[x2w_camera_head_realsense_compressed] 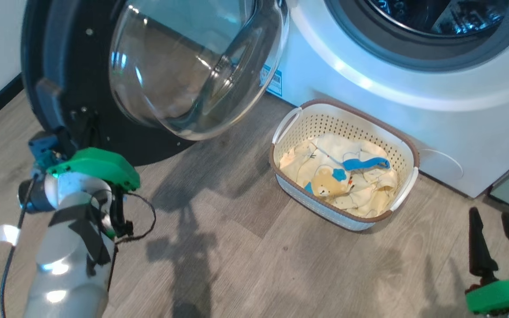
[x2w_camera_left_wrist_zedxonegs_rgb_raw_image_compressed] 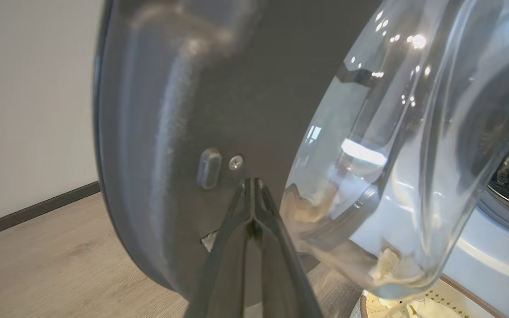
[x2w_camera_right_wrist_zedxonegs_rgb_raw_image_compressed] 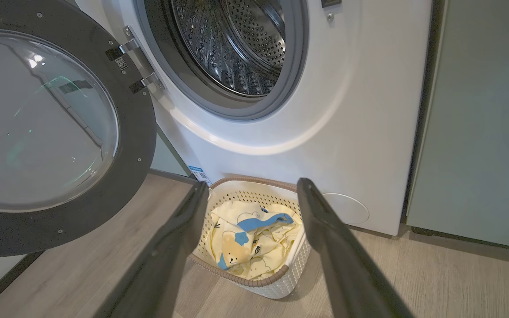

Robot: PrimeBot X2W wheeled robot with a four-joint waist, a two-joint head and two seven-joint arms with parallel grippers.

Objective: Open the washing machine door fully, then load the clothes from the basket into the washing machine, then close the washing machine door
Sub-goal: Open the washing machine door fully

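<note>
The washing machine door [x2w_camera_head_realsense_compressed: 55, 66] stands swung open to the left, its clear porthole bowl [x2w_camera_head_realsense_compressed: 192, 66] bulging out. My left gripper [x2w_camera_left_wrist_zedxonegs_rgb_raw_image_compressed: 252, 182] is shut and empty, its tips at the door's black inner face [x2w_camera_left_wrist_zedxonegs_rgb_raw_image_compressed: 192, 88] beside a small screw. The white washing machine [x2w_camera_right_wrist_zedxonegs_rgb_raw_image_compressed: 360, 110] shows its steel drum [x2w_camera_right_wrist_zedxonegs_rgb_raw_image_compressed: 232, 44] open. In front of it on the floor sits the cream basket [x2w_camera_head_realsense_compressed: 409, 150], and the clothes [x2w_camera_head_realsense_compressed: 338, 176] lie in it, pale yellow with a teddy bear and blue trim. My right gripper [x2w_camera_head_realsense_compressed: 489, 215] hovers open to the basket's right, pointing toward the basket [x2w_camera_right_wrist_zedxonegs_rgb_raw_image_compressed: 276, 289].
A pale green cabinet [x2w_camera_right_wrist_zedxonegs_rgb_raw_image_compressed: 480, 123] stands right of the machine. To the left, a white wall with a dark baseboard [x2w_camera_left_wrist_zedxonegs_rgb_raw_image_compressed: 29, 212] runs close behind the door. Wooden floor [x2w_camera_head_realsense_compressed: 245, 247] lies between my arms. My left forearm [x2w_camera_head_realsense_compressed: 73, 247] rises at the lower left.
</note>
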